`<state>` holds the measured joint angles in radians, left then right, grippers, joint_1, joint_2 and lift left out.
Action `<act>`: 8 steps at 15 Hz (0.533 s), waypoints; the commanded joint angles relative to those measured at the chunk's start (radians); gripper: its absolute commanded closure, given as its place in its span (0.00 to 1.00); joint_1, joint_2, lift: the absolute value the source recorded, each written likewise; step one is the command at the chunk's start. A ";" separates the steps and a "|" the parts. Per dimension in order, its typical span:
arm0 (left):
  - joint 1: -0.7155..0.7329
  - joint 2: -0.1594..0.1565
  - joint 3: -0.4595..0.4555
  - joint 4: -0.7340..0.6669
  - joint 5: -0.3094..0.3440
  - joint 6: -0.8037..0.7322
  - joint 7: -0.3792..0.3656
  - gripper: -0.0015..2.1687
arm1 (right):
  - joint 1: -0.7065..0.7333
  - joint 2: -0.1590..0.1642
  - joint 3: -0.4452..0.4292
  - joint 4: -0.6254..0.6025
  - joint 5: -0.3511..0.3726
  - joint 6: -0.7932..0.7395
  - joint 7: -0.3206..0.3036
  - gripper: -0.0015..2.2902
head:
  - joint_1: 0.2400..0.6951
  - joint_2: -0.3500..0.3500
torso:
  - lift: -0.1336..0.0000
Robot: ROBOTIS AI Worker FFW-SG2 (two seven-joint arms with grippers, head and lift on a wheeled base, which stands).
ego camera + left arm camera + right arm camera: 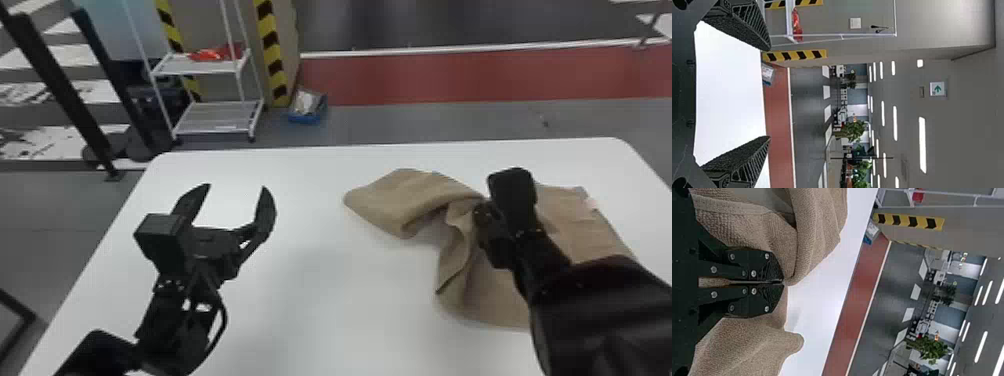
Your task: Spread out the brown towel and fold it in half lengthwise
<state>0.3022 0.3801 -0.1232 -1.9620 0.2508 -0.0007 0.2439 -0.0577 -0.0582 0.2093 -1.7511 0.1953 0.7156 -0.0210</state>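
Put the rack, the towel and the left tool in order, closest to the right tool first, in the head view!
1. Towel: pinched in the right tool, on the table's right side.
2. Left tool: across the table, over its left side.
3. Rack: farthest, on the floor past the table, toward the left.

The table [300, 310] is white; on it, the towel [580, 235] is plain brown. Above it, the left gripper [236, 186] and right gripper [492, 235] are black. Beyond it, the post [270, 45] has yellow-and-black stripes, the floor band [450, 75] is red, the box [305, 119] blue.
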 commanded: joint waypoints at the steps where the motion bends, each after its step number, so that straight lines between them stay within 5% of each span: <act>1: 0.000 -0.003 -0.001 -0.002 -0.002 0.000 0.000 0.04 | -0.004 0.000 -0.041 0.022 -0.007 0.023 -0.005 0.01 | 1.00 0.63 | 0.07; 4: 0.005 -0.003 0.005 0.002 -0.002 0.000 0.000 0.04 | 0.099 -0.008 -0.111 -0.120 -0.076 0.026 0.001 0.01 | 1.00 0.58 | 0.07; 8: -0.003 -0.007 -0.009 0.012 -0.004 -0.003 -0.005 0.04 | 0.159 -0.011 -0.080 -0.308 -0.089 0.045 0.016 0.05 | 1.00 0.56 | 0.07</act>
<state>0.3025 0.3737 -0.1259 -1.9515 0.2475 -0.0034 0.2397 0.0901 -0.0689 0.1092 -2.0089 0.1061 0.7494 -0.0096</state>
